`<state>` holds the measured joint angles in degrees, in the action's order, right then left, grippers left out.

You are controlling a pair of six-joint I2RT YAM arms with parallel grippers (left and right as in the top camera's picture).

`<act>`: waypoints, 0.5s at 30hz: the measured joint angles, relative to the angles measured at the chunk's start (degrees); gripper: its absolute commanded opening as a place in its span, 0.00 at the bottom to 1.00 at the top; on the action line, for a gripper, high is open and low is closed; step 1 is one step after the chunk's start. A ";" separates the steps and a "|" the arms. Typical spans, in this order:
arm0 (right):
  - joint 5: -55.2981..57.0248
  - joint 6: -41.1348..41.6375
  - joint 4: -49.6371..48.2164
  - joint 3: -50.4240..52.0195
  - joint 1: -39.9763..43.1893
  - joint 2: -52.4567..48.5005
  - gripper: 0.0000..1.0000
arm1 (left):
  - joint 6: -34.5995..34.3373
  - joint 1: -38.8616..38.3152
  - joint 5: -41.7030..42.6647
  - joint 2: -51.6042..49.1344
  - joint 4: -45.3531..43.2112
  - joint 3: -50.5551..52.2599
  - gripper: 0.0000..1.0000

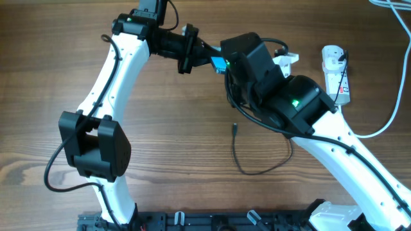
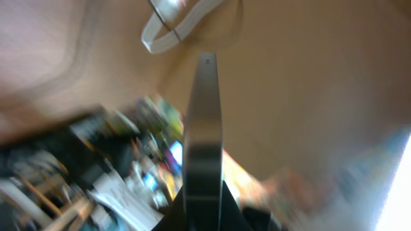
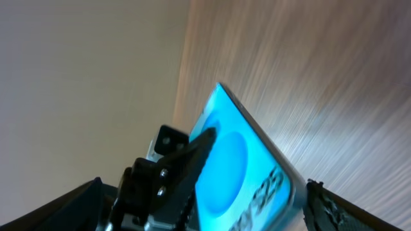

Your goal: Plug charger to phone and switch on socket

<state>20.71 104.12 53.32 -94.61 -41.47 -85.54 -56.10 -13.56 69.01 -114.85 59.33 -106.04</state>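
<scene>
Phone (image 1: 220, 63): cyan screen, pale oval, dark text; we log it above the table (image 1: 180, 147), clamped edgewise in left gripper (image 2: 202, 212) | right gripper (image 3: 205, 192) spread wide beside it | charger (image 1: 235, 128) lies slack on brown wood-grain table | room backdrop blurred clutter (image 2: 115, 167).

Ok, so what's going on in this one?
The left claw grips the phone by one end at the far side of the table. The right claw is open around it, a finger on either side of the cyan screen. The charger lies loose on the wood, its tip unplugged. The socket sits untouched at the far right.
</scene>
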 measured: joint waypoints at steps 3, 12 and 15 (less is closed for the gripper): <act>1.03 -23.76 0.35 0.02 1.84 3.06 1.00 | 5.79 0.42 -16.44 0.00 1.05 0.00 0.04; -10.08 -65.26 14.36 0.79 7.93 0.61 1.00 | 12.57 0.66 -63.82 0.02 11.21 -0.04 0.04; -12.92 -65.77 14.40 4.35 7.93 -5.64 1.00 | 12.59 0.70 -72.00 0.00 14.08 -0.04 0.04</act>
<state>7.79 38.35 67.72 -90.26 -33.54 -91.18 -43.51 -12.86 -2.98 -114.85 73.41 -106.08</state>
